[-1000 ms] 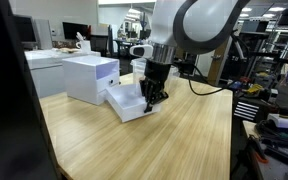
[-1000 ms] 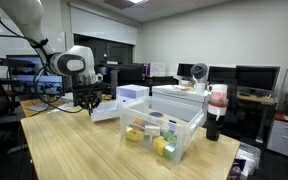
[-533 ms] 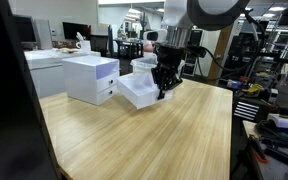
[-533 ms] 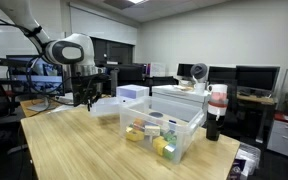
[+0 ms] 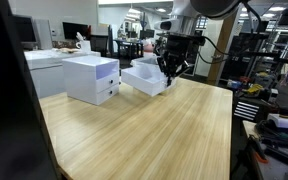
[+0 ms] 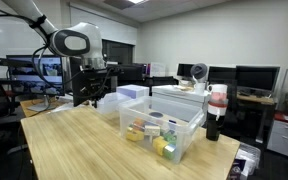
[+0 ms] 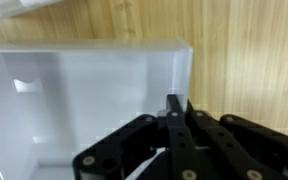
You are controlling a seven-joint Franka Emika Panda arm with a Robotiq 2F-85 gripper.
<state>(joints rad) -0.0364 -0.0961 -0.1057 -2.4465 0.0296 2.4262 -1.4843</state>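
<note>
We're seeing the gripper [image 5: 167, 72] clamping tight on one wall of a white plastic drawer [image 5: 145, 78]. In the wrist view the fingers [image 7: 174, 108] are pinching the drawer [image 7: 84, 100] rim, one inside and one outside, w/ no gap showing btw them. The drawer is open-topped and looks empty inside.

In both ext. views the drawer is hanging from the gripper and seems to be sitting clear of the wooden table [image 5: 154, 135], slightly tilted. We can't tell for sure whether its far corner is touching anything.

Just beside it, a white drawer cabinet [image 5: 90, 78] is standing on the table, close to the held drawer but apart from it. In an ext. view the gripper [image 6: 87, 93] and drawer [image 6: 106, 101] are sitting near that cabinet [image 6: 132, 93], on the side away from the other clutter.

Further along the table [image 6: 74, 150], a clear plastic bin [image 6: 169, 138] is holding yellow and green items plus a few small containers. The white drawer cabinet [image 6: 181, 97] is standing behind the bin, and a dark bottle [image 6: 216, 112] is standing upright past it, near the table edge. The bin and the bottle are well apart from the gripper.

Nothing is sitting btw the drawer and the cabinet. The robot arm is reaching in from above, and office monitors and desks are filling the background.
</note>
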